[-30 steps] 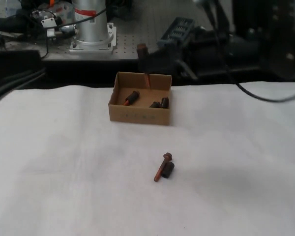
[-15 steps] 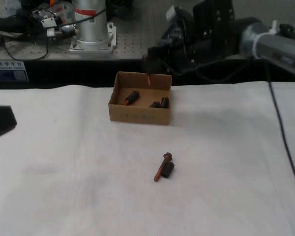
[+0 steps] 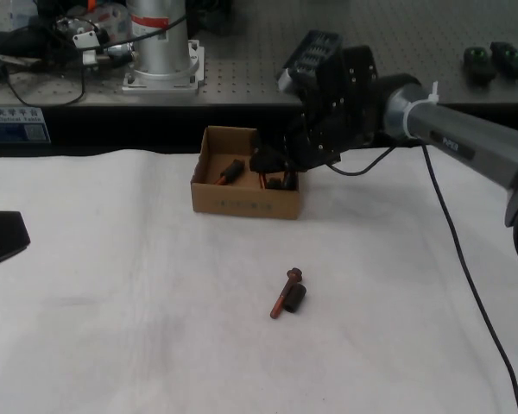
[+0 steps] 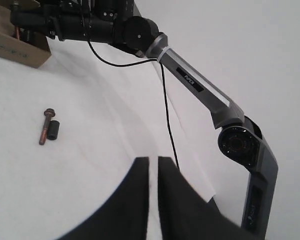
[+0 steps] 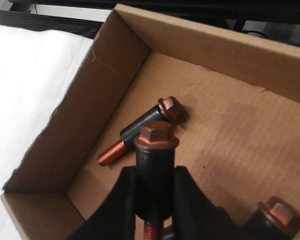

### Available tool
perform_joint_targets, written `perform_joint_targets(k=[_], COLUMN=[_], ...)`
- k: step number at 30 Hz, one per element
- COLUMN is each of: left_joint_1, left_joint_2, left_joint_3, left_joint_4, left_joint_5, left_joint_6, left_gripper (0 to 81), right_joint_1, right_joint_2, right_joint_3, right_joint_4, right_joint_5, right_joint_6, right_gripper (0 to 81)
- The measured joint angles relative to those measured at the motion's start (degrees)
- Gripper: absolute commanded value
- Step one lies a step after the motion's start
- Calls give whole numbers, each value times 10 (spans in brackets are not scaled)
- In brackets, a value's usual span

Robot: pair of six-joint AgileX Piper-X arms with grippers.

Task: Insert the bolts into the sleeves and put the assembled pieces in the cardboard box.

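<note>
Left gripper (image 4: 153,162): parked high over the white cloth (image 3: 112,328) at the bench's left edge, well apart from the work. Its fingers are drawn almost together with only a thin slit between them, and they carry nothing. It looks set aside to leave the other arm room.
Cardboard box (image 3: 242,205): stands open-topped at the cloth's far side, so pieces can be lowered straight in.
Finished pieces (image 5: 140,131): three bolted sleeves lie on the box floor, one toward a side wall and two in a corner.
Right gripper (image 5: 155,175): hangs inside the box mouth, clamped on the sleeve of an assembled piece (image 5: 156,137).
Assembled piece: held with the bolt head clear of the fingers and the threads poking out below. It is probably about to be released.
Loose bolt (image 3: 284,295): lies on the cloth nearer the camera than the box.
Loose sleeve (image 3: 295,299): lies just beside the bolt, not yet joined to it. This pair is likely the next one.
</note>
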Motion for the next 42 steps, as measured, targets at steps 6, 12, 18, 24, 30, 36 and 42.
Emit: perform_joint_targets(k=[6,12,18,24,30,36,42], left_joint_1=[0,0,0,0,0,0,0], left_joint_2=[0,0,0,0,0,0,0], left_joint_3=[0,0,0,0,0,0,4], left_joint_4=[0,0,0,0,0,4,33], left_joint_5=[0,-6,-9,-19,-72,-124,-143], left_joint_6=[4,4,26,88,100,104,143], left_gripper=[53,53,53,53,53,53,53], right_joint_1=[0,1,1,3,7,23,50], right_joint_2=[0,0,-18,-75,-137,-229,-360], right_joint_3=[-20,-61,-99,-99,-86,-6,147], right_joint_4=[6,49,183,393,473,486,484], right_joint_5=[6,9,9,30,49,61,71], right_joint_6=[-4,-14,-63,-157,-186,-193,-206], right_gripper=[371,337,337,337,337,337,337])
